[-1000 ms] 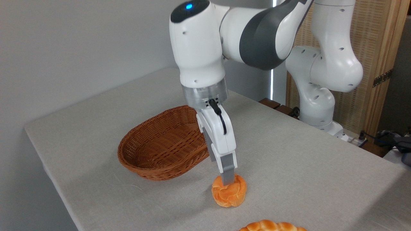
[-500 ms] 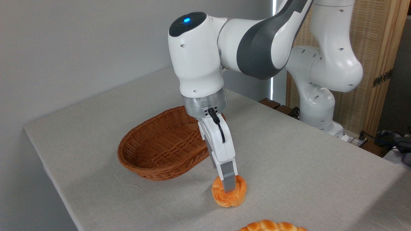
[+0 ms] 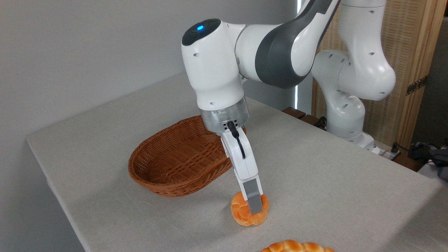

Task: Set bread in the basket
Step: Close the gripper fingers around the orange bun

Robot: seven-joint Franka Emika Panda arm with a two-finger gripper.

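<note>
The bread (image 3: 240, 212), a small round orange-golden bun with a knotted top, sits on the grey table in front of the basket. My gripper (image 3: 254, 205) has come down over it from above. Its near finger (image 3: 255, 204) hangs in front of the bun's face, almost down to the table. The far finger is hidden behind the bun. The jaws look spread to the bun's depth, and the bun is not lifted or squashed. The oval reddish-brown wicker basket (image 3: 168, 159) stands to the upper left, tipped slightly, with nothing visible inside it.
A longer braided golden loaf (image 3: 295, 247) lies at the bottom edge, just right of the bun. The arm's white base (image 3: 346, 119) stands at the table's back right. The table's left edge (image 3: 52, 182) runs well to the left of the basket.
The arm has moved down, bringing the gripper from the bun's top to astride it, with the near finger now low across its front. Bun and basket have not moved.
</note>
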